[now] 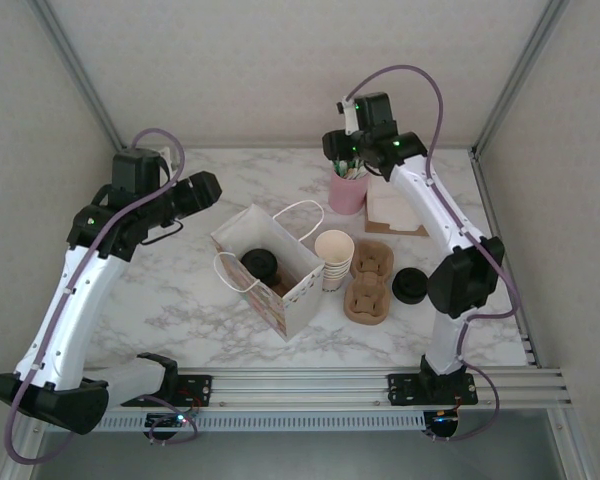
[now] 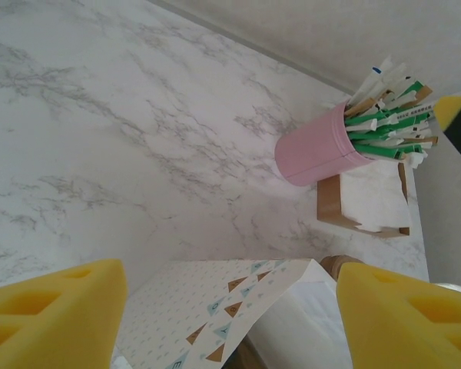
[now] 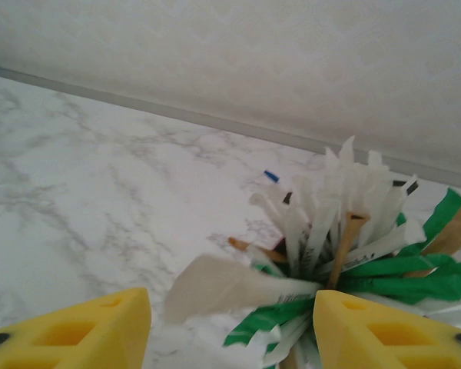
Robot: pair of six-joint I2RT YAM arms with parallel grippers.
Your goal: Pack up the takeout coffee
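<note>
Between your parted right gripper (image 3: 230, 329) fingers sit packets (image 3: 346, 254) in a pink cup (image 1: 347, 191), just past your parted left gripper (image 2: 230, 311) fingers the bag (image 1: 280, 292) with coffee (image 1: 258, 263).

Black-lidded coffee (image 1: 258, 263), pink holder (image 1: 347, 192), white marble table (image 1: 180, 290)
</note>
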